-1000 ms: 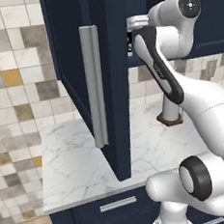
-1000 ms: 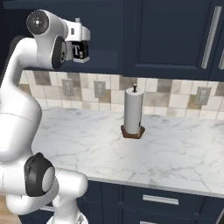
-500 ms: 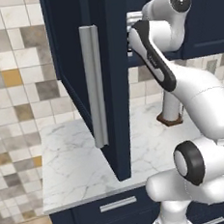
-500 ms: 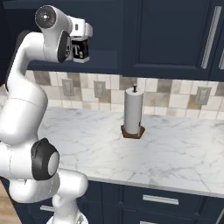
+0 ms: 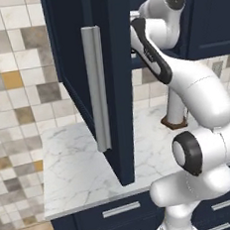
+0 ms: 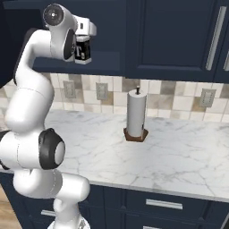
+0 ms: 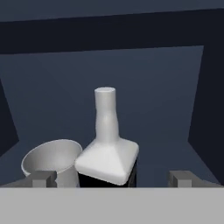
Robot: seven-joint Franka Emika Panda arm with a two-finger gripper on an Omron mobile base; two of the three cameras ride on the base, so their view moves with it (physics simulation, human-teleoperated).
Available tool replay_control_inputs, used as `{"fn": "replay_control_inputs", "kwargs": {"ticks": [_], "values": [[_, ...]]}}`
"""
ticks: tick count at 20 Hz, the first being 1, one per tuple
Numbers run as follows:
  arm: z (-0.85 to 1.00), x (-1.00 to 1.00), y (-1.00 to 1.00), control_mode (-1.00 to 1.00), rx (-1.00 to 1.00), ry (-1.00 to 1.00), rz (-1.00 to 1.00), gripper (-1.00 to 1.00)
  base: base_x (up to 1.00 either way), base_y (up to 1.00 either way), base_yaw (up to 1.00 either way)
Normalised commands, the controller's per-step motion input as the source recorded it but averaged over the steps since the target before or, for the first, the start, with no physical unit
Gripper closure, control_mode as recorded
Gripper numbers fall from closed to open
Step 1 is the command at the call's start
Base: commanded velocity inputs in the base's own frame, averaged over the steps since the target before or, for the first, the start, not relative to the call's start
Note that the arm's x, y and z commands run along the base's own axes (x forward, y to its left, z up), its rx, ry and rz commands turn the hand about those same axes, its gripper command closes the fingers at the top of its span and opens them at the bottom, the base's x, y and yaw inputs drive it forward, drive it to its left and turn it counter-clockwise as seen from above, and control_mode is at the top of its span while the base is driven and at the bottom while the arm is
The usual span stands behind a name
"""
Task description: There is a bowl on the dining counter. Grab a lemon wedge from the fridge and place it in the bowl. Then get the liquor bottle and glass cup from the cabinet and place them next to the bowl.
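The gripper (image 7: 111, 178) is held up at the open cabinet (image 5: 105, 48), its two fingertips (image 7: 42, 178) spread wide apart with nothing between them. Inside on the cabinet shelf, straight ahead of the hand, the liquor bottle (image 7: 107, 146) stands upright with a pale neck and shoulders over a dark body, and the glass cup (image 7: 51, 162) stands just to its left, touching or nearly touching it. The cabinet door with its grey bar handle (image 5: 96, 89) is swung out over the marble counter (image 6: 179, 156), where a paper-towel roll (image 6: 136, 115) stands on its holder to the right of the arm.
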Motion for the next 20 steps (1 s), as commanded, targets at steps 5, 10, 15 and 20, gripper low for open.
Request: {"fn": "replay_control_inputs", "kwargs": {"ticks": [5, 10, 15, 20], "values": [[-0.03, 0.44, 0.00, -1.00, 0.00, 0.08, 0.02, -1.00, 0.00, 0.00, 0.00], [-0.05, 0.39, 0.01, -1.00, 0.00, 0.06, 0.02, -1.00, 0.00, 0.00, 0.00], [-0.07, 0.33, 0.00, -1.00, 0.00, 0.00, 0.02, -1.00, 0.00, 0.00, 0.00], [-0.18, 0.26, 0.04, -1.00, 0.00, 0.00, 0.02, -1.00, 0.00, 0.00, 0.00]]}}
